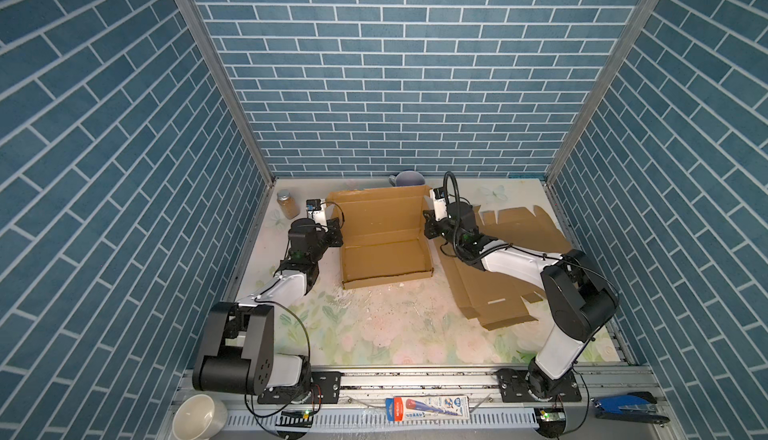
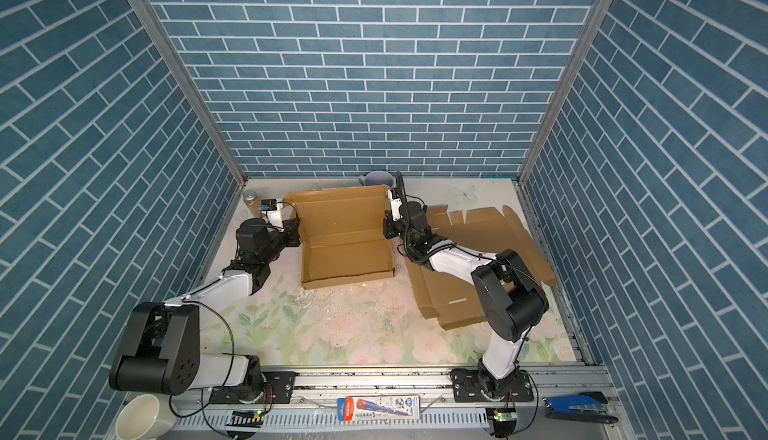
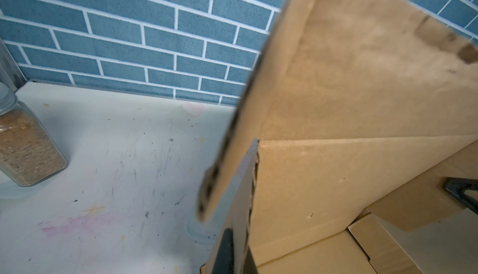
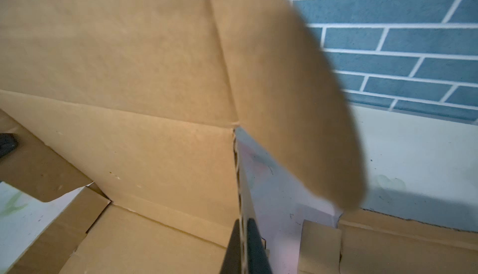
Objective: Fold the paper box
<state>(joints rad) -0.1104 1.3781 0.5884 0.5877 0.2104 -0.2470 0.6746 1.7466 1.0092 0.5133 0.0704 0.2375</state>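
Observation:
The paper box (image 1: pixel 382 251) (image 2: pixel 349 251) is brown cardboard in the middle of the table, with low walls up and its lid flap raised at the back. My left gripper (image 1: pixel 338 232) (image 2: pixel 296 232) is at the box's left wall. In the left wrist view, the left gripper (image 3: pixel 238 254) is shut on that wall's edge. My right gripper (image 1: pixel 428 230) (image 2: pixel 387 228) is at the right wall. In the right wrist view, the corrugated edge runs between the shut fingers of the right gripper (image 4: pixel 243 246). The side flaps of the lid (image 3: pixel 362 65) (image 4: pixel 297 104) hang loose.
A flat cardboard sheet (image 1: pixel 511 259) lies under the right arm. A jar of brown powder (image 1: pixel 287 203) (image 3: pixel 23 143) stands at the back left and a mug (image 1: pixel 409 178) behind the box. A white bowl (image 1: pixel 199 417), a packet (image 1: pixel 428 409) and a blue stapler (image 1: pixel 627 406) lie along the front rail.

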